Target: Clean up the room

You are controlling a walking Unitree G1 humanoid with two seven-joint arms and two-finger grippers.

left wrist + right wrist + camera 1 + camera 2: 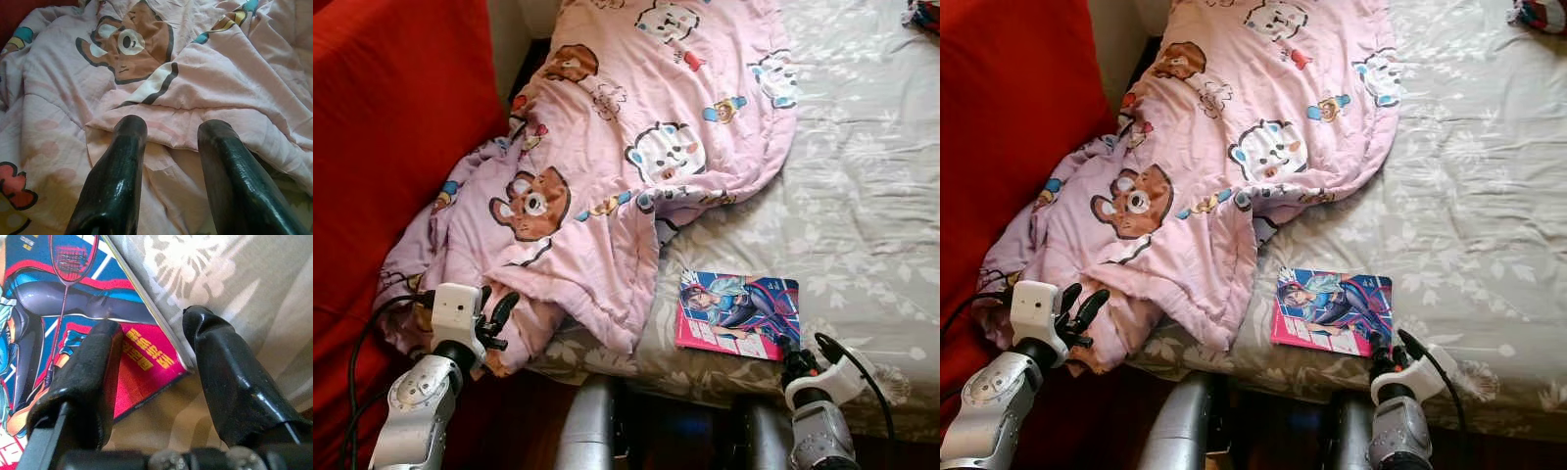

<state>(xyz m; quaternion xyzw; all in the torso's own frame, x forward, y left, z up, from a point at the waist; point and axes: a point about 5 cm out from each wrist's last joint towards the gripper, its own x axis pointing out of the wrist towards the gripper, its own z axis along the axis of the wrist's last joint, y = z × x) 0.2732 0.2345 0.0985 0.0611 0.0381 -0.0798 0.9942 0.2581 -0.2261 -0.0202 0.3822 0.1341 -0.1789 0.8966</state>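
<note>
Before me lies the bed [871, 196], dressed in a grey flowered sheet, with something red and soft-edged rising along my left side. Over the bed's left half sprawls a pink cartoon quilt [636, 127], its lower corner slumping off the near edge toward my left arm. On the bare sheet, near the front edge and just right of the quilt's hanging fold, rests a comic book [737, 313], flat, cover up, its long axis running roughly across my view, left to right. That book is what I judge my next move turns on, and my right gripper [151, 347] is plainly the nearer one: it sits at the book's near right corner, fingers spread apart with nothing between them, one finger over the red cover and the other over the sheet just past the book's edge, so the edge runs up between the two. From there the book lies ahead and to the left of that gripper. My left gripper [168, 139] hovers over the quilt's drooping corner, fingers likewise open and empty, tips close to a fold of the pink cloth; it is well apart from the book.
</note>
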